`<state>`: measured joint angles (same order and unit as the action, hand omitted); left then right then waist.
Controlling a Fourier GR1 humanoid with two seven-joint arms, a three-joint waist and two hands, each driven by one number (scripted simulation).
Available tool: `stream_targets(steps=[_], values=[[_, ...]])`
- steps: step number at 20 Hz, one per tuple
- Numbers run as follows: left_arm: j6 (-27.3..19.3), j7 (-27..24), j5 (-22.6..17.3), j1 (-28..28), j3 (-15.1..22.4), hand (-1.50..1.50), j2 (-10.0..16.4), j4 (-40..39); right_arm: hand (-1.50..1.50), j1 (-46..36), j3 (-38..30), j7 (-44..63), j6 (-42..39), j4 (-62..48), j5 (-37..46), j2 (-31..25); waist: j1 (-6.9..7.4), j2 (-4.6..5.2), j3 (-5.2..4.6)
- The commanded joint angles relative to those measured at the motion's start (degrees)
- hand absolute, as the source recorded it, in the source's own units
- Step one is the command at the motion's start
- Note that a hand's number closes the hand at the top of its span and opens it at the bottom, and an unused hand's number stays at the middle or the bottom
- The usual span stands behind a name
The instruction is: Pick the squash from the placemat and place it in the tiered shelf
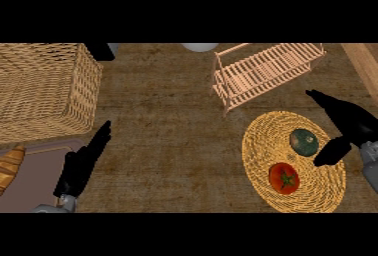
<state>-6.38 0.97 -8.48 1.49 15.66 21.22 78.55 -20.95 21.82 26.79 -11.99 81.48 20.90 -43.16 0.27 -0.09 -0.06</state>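
A dark green squash [303, 141] lies on a round woven straw placemat [266, 134] at the right, with a red tomato [283, 178] below it on the same mat. My right hand [348, 124] hovers just right of the squash, fingers straight toward the top and thumb [331, 152] spread toward the mat, holding nothing. The pale wooden tiered shelf [258, 72] stands above the mat, at the upper middle-right. My left hand [83, 164] rests open at the lower left, fingers pointing up.
A large wicker basket [44, 90] fills the upper left. A loaf of bread [9, 167] lies on a grey board [37, 175] at the left edge. A pale wooden strip [363, 62] runs along the upper right. A white object [199, 47] peeks in at the top.
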Motion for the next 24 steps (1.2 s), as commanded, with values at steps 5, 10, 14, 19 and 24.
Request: stream_targets(steps=[5, 10, 14, 19, 24], values=[[2.3, 0.4, 1.7, -0.6, -1.9, 0.00, -1.7, -0.3, -1.50, 3.8, 0.6, 10.6, -4.1, 3.9, 6.6, 7.1, -0.27, 0.02, 0.05], [2.9, 0.2, 4.4, -1.2, -3.7, 0.00, -2.9, 0.8, -1.50, 5.7, -3.1, 7.3, -4.8, 2.0, 12.5, 8.6, -0.20, 0.05, 0.06], [4.6, 6.3, 3.8, 0.6, -5.1, 0.00, -2.5, 3.8, -1.50, 4.6, -2.9, 9.0, -4.6, 1.4, 17.6, 11.3, -0.16, 0.05, 0.07], [5.8, -2.9, 6.5, -1.8, -6.5, 0.00, -4.8, -2.2, -1.50, 7.1, -4.6, 11.0, -7.7, 5.5, 21.0, 13.0, -0.29, 0.04, 0.04], [6.6, 0.2, 8.3, 1.7, -8.4, 0.00, -6.9, -3.5, -1.50, 4.2, -8.8, 3.0, -7.2, -4.2, 25.6, 14.8, -0.19, 0.10, 0.06]])
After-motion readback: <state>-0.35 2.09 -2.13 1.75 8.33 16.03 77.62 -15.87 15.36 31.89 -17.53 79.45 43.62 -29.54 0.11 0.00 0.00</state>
